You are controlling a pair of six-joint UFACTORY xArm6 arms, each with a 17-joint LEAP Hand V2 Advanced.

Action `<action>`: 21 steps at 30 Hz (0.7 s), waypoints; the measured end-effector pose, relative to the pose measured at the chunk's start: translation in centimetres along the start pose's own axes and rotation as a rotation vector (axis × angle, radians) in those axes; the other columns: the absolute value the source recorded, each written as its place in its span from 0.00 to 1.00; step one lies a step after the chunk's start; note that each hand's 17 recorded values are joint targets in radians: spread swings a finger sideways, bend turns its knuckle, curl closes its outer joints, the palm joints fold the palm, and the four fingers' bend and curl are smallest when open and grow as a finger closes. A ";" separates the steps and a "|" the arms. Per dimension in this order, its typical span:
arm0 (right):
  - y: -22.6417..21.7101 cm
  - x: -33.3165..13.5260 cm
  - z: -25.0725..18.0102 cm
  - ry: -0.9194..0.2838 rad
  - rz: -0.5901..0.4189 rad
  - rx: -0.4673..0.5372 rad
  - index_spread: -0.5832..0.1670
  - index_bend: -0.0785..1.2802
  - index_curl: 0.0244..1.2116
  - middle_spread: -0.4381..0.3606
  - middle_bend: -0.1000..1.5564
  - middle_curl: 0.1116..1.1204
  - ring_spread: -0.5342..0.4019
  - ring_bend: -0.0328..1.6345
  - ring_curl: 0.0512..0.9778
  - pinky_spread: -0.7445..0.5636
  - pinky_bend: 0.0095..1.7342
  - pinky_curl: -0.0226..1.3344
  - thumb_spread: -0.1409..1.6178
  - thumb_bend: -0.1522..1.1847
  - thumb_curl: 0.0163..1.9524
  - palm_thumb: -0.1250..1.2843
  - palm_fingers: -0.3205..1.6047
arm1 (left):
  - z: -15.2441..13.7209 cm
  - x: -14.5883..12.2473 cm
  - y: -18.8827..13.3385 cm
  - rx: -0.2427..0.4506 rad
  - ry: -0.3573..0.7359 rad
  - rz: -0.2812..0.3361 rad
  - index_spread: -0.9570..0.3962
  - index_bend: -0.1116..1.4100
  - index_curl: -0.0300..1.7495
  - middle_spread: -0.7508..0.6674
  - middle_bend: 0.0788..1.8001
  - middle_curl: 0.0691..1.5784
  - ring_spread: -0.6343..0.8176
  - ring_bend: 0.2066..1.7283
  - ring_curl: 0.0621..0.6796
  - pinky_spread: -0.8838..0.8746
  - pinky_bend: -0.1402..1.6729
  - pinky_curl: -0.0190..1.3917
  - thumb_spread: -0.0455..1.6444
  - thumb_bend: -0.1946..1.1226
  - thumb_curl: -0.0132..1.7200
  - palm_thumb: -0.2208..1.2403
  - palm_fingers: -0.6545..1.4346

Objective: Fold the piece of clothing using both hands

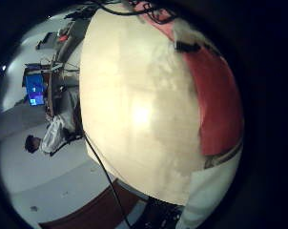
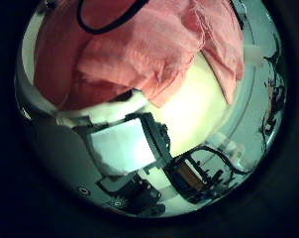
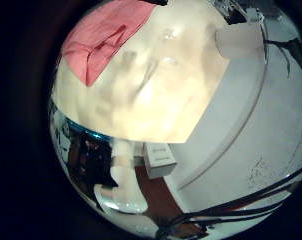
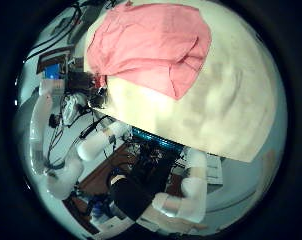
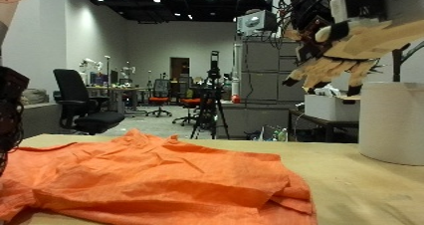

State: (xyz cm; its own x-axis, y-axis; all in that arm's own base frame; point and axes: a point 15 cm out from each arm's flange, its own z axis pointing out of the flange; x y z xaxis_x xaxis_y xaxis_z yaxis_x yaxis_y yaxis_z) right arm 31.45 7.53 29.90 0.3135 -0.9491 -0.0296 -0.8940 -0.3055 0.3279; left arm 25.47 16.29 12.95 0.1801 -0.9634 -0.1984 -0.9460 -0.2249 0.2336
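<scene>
My orange-pink garment (image 5: 146, 180) lies rumpled and loosely bunched across the lower left of the outside view, flat on the pale tabletop (image 5: 371, 190). One robot hand (image 5: 347, 54) of mine hangs in the upper right of that view, well above the cloth, fingers splayed and relaxed with nothing in them; it is probably my right, though I can't be sure from this angle. My other robot hand's fingers don't show clearly, so I cannot tell their state.
</scene>
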 end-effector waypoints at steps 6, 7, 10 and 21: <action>-1.8 -0.1 1.8 -0.004 -0.041 -0.030 0.36 0.16 0.20 0.64 0.20 0.22 0.78 0.26 0.24 0.78 0.22 0.24 0.68 0.10 0.13 0.24 0.27 | -0.7 -0.3 0.8 0.006 -0.003 0.005 0.36 0.38 0.32 0.22 0.51 0.38 0.09 0.52 0.53 0.13 0.56 0.34 0.73 0.15 0.19 0.47 0.91; -2.5 -0.2 2.0 -0.003 -0.051 -0.019 0.36 0.17 0.20 0.63 0.20 0.22 0.77 0.26 0.24 0.77 0.22 0.24 0.68 0.10 0.13 0.25 0.27 | -0.9 -0.3 1.0 0.005 -0.003 0.007 0.34 0.39 0.33 0.21 0.52 0.39 0.09 0.53 0.55 0.13 0.57 0.34 0.74 0.15 0.18 0.48 0.90; -5.1 -0.8 2.8 0.006 -0.077 0.021 0.36 0.17 0.20 0.62 0.20 0.23 0.75 0.27 0.24 0.75 0.21 0.24 0.68 0.10 0.14 0.27 0.27 | -1.2 -0.3 1.5 0.008 -0.003 0.016 0.32 0.41 0.36 0.21 0.54 0.40 0.09 0.56 0.59 0.12 0.59 0.36 0.77 0.15 0.18 0.50 0.89; -10.0 -4.2 8.4 0.033 -0.162 -0.021 0.40 0.18 0.21 0.60 0.21 0.24 0.72 0.26 0.23 0.74 0.19 0.23 0.67 0.10 0.14 0.30 0.27 | -2.9 -0.8 2.5 0.015 0.002 0.016 0.27 0.42 0.44 0.20 0.57 0.41 0.09 0.60 0.66 0.11 0.62 0.38 0.82 0.14 0.16 0.53 0.86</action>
State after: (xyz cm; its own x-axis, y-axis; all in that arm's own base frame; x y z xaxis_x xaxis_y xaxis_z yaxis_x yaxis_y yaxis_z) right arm 36.40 13.94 18.80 0.4641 -0.8842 -0.0527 -0.8238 -0.4527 0.3413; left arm 23.74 16.05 16.45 0.1657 -0.9670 -0.1934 -0.9525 -0.2077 0.2226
